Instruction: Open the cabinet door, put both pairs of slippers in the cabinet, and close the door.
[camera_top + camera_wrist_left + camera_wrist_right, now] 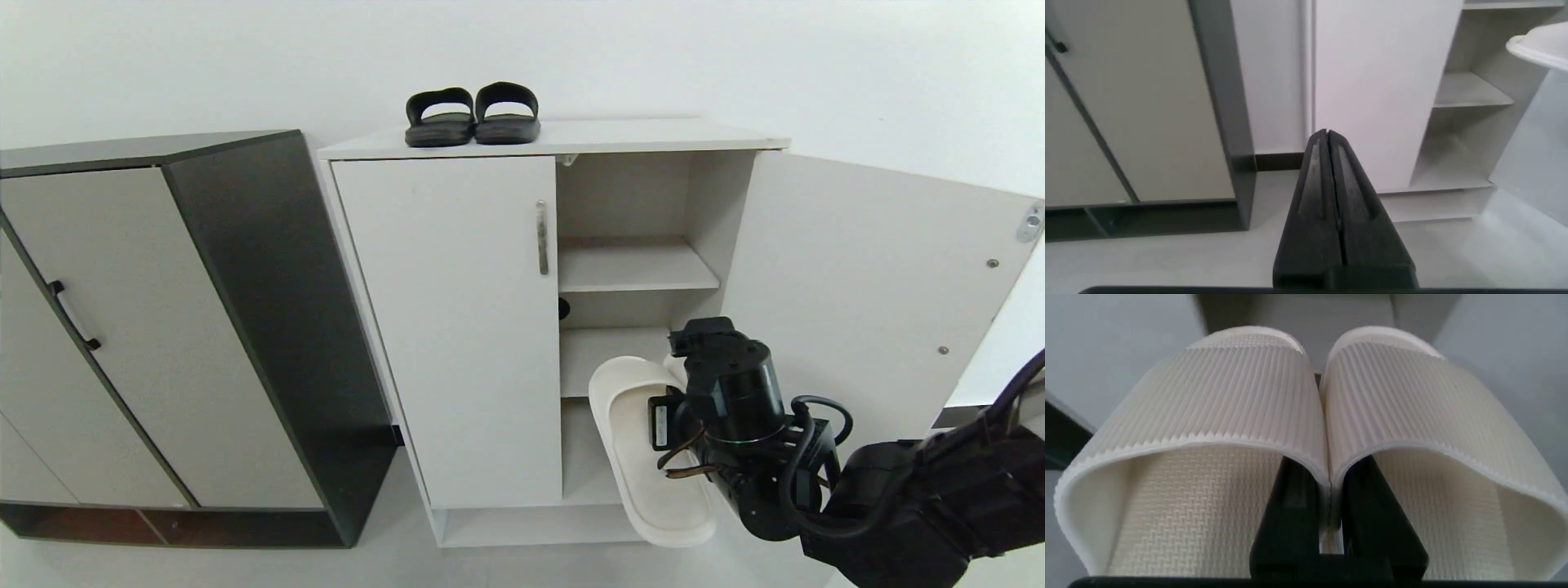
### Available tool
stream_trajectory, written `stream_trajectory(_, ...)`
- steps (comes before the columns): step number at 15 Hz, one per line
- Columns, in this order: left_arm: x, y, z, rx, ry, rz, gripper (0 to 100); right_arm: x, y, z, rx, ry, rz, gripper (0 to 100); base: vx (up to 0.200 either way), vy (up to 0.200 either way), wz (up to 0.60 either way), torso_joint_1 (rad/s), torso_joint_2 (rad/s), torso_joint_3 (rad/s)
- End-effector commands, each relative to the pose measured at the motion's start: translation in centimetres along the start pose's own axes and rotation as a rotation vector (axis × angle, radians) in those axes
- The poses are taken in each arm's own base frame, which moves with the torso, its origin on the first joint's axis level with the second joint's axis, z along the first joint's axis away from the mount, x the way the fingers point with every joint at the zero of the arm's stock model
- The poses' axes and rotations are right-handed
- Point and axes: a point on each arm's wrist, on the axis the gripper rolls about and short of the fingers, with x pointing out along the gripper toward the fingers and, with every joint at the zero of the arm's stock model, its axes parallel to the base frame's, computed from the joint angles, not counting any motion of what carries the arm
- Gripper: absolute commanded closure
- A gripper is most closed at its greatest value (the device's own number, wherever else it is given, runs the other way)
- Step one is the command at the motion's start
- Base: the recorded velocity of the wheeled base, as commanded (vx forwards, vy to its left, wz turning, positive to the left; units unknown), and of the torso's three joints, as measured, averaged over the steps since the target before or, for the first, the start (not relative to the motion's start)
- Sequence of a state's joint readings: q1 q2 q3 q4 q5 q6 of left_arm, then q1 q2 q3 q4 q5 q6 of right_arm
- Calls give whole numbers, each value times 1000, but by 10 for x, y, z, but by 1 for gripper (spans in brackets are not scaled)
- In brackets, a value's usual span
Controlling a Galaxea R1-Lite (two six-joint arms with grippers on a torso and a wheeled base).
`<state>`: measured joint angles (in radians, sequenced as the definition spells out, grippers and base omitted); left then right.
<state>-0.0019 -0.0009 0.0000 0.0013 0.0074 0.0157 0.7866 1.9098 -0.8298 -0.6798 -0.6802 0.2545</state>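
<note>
White slippers (pixel 645 457), a pair side by side, are clamped at their inner edges by the right gripper (pixel 1327 527). Their long axis points toes-first into the open right half of the cabinet (pixel 571 139), with the toes near the middle shelf (pixel 608 351). Black slippers (pixel 472 114) sit on the cabinet top, close together. The left gripper (pixel 1328 171), fingers together and empty, hangs low to the left

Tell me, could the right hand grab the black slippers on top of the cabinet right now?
Probably not yet: the right hand is shut on the white slippers, so it is full. The black slippers lie in the open on the cabinet top.
</note>
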Motion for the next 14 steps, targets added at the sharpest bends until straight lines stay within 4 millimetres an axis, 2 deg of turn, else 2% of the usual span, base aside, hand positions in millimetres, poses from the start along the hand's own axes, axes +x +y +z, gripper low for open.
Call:
stream_trajectory(1,0,0,0,0,3,-1,100,2,2,-4,-10,11,1,100,0,-200,0,2,2,7)
stream_trajectory(2,0,0,0,0,3,-1,100,2,2,-5,-11,13,2,100,0,-200,0,2,2,7)
stream_trajectory(5,0,0,0,-2,3,1,100,4,6,-8,-7,6,11,100,0,0,0,0,0,0)
stream_trajectory(8,0,0,0,-2,3,1,100,15,21,-15,-5,-5,37,100,0,0,0,0,0,0)
stream_trajectory(9,0,0,0,0,3,2,100,23,32,-20,-8,-3,40,100,0,0,0,0,0,0)
stream_trajectory(14,0,0,0,0,3,1,100,30,40,-31,-7,7,51,100,0,0,0,0,0,0)
